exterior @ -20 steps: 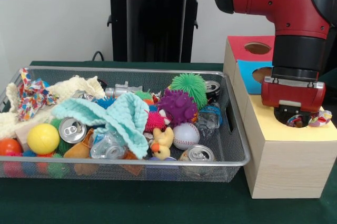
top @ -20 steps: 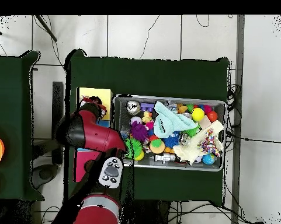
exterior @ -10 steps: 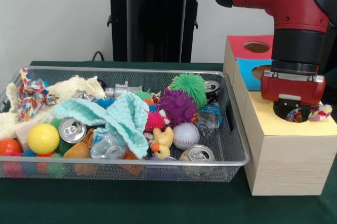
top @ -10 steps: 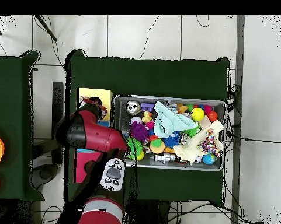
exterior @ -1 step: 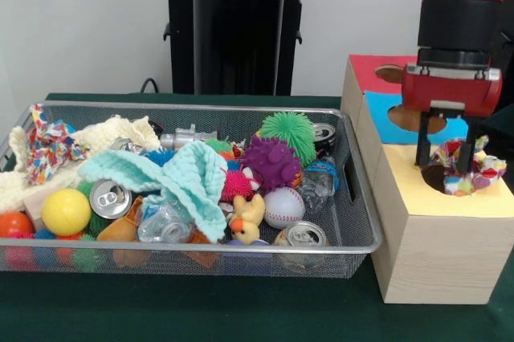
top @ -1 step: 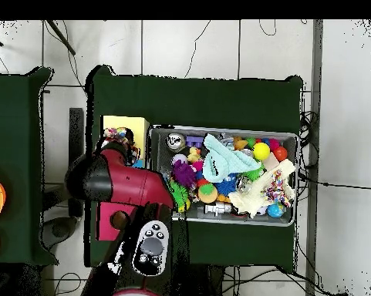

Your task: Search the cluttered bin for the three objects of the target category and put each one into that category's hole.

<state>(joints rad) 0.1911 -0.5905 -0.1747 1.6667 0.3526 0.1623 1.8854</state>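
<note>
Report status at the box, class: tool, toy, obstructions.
Tool open above the yellow section's hole. Multicoloured rope toy lies at that hole, between the fingers. Nothing blocking.

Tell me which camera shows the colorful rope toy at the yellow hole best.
The front view: the rope toy sits at the yellow hole, between the open claw's fingers. Overhead, it is only a small colorful patch beside the arm.

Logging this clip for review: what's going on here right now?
The red Sawyer arm's gripper stands with open fingers above the round hole in the yellow section of the wooden sorting box. A multicoloured knotted fabric toy sits at that hole, partly in. The wire mesh bin beside it is full of clutter.
</note>
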